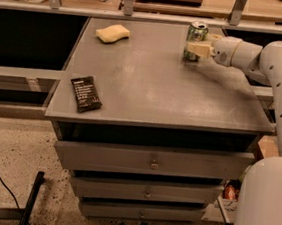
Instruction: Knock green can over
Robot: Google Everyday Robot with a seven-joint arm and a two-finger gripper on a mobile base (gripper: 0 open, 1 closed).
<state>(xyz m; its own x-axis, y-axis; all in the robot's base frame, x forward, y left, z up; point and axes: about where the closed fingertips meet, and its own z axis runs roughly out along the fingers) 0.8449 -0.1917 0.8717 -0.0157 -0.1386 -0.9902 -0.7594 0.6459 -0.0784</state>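
Observation:
The green can stands upright near the far right edge of the grey table top. Its silver top rim shows. My gripper reaches in from the right on the white arm. It sits right in front of the can's lower half and hides it. I cannot tell whether it touches the can.
A yellow sponge lies at the far left of the table top. A flat black snack wrapper lies near the front left edge. Drawers sit under the top. A railing runs behind the table.

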